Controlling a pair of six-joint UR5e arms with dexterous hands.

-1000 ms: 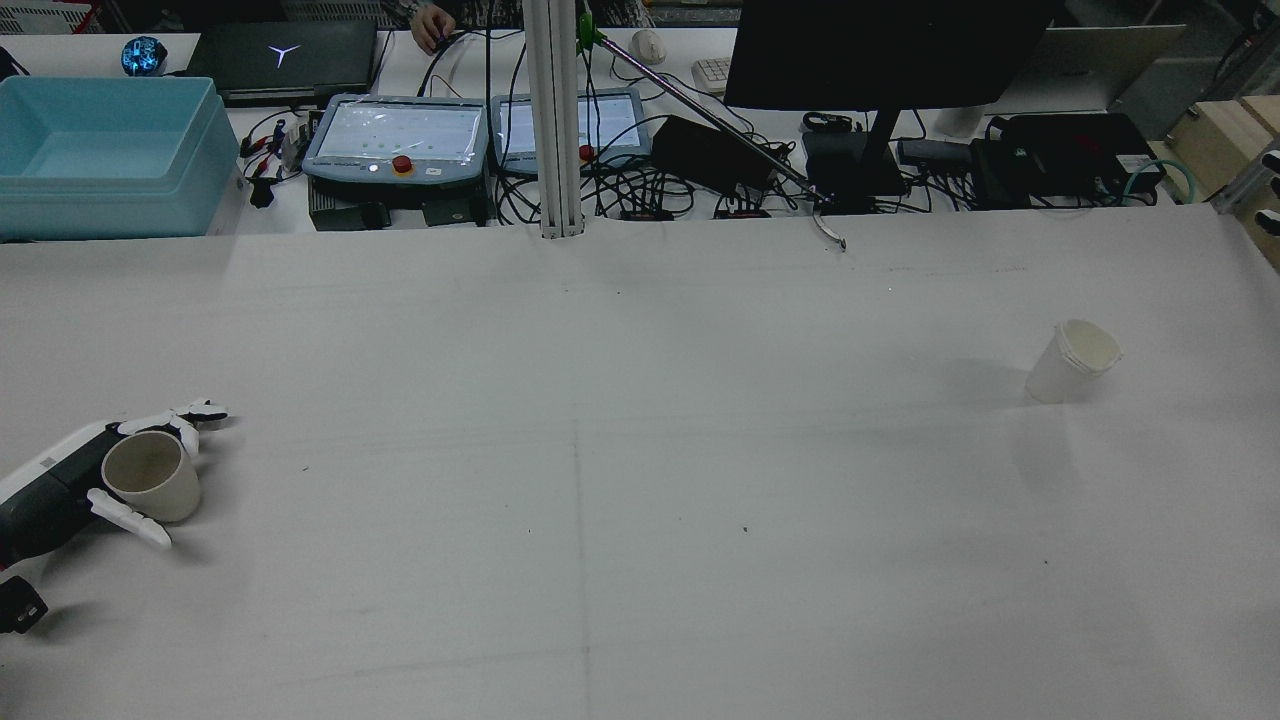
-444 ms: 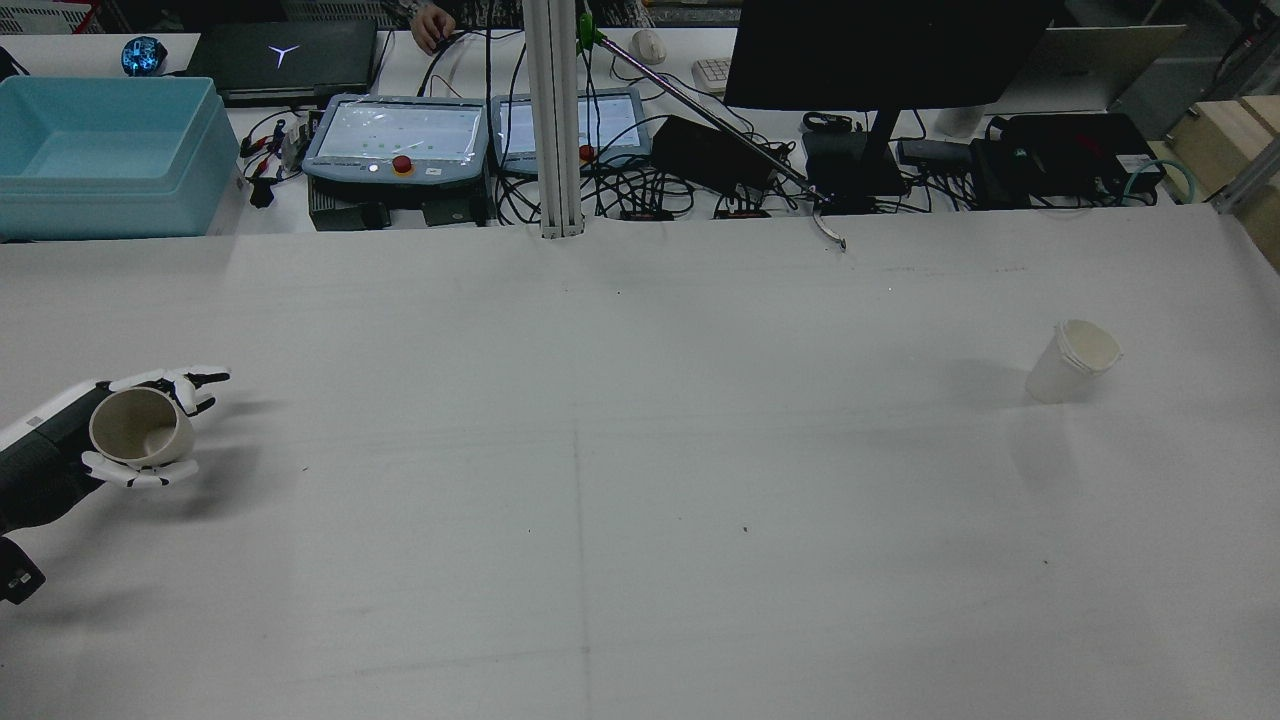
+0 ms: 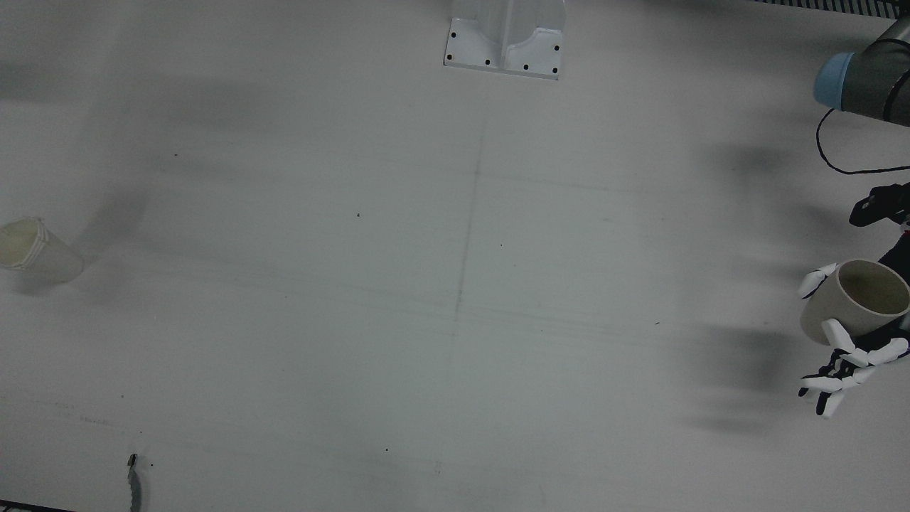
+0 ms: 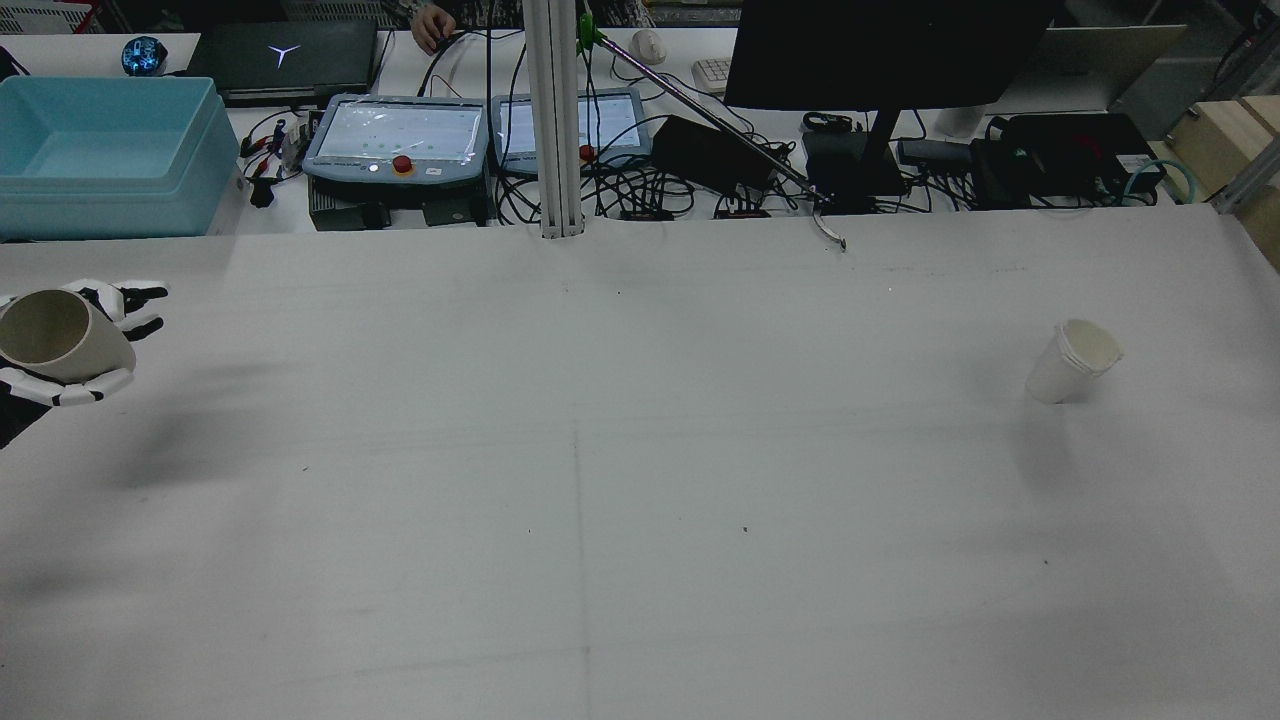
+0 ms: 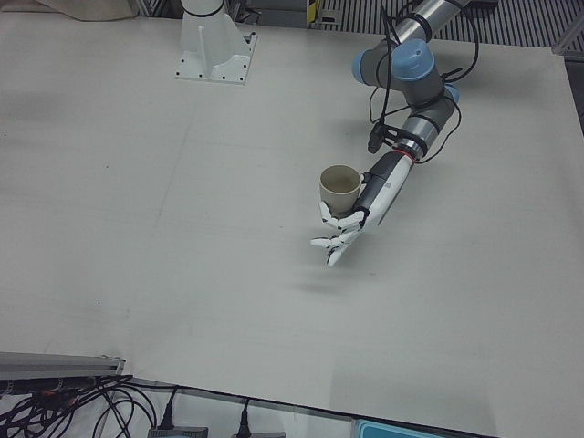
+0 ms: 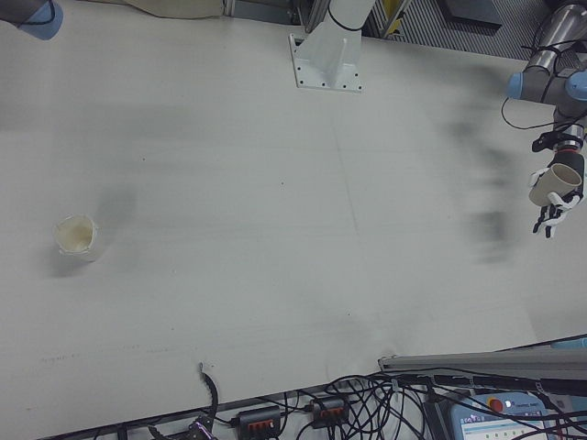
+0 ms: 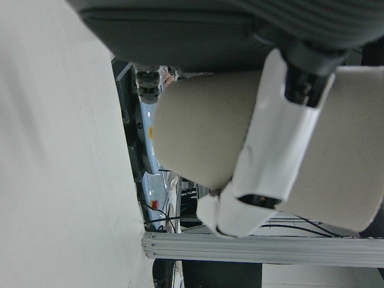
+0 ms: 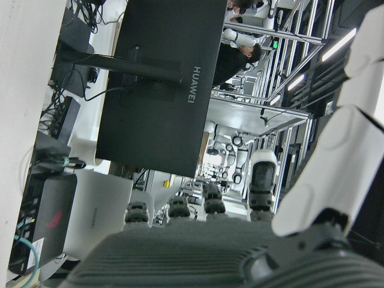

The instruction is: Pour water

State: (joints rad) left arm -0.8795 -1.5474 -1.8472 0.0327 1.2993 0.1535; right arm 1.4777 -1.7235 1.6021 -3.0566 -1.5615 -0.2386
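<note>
Closest in, at the left edge of the rear view: left hand [image 4: 60, 385] wrapped round a beige cup [image 4: 55, 335], lifted clear of the white table [image 4: 640, 480], mouth tilted up. Farther off, at right of that frame: white paper cup [image 4: 1072, 360] standing alone, well apart. Right hand [image 8: 336, 180] seen only from its own camera, fingers spread, holding nothing visible. Beyond, upper frame: a dark monitor [image 4: 880, 50].

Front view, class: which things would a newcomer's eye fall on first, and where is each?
First, the beige paper cup held off the table in the robot's left hand at that view's right edge. Next, the stacked white paper cups standing alone at the far left edge, with the white table bare between them.
</note>
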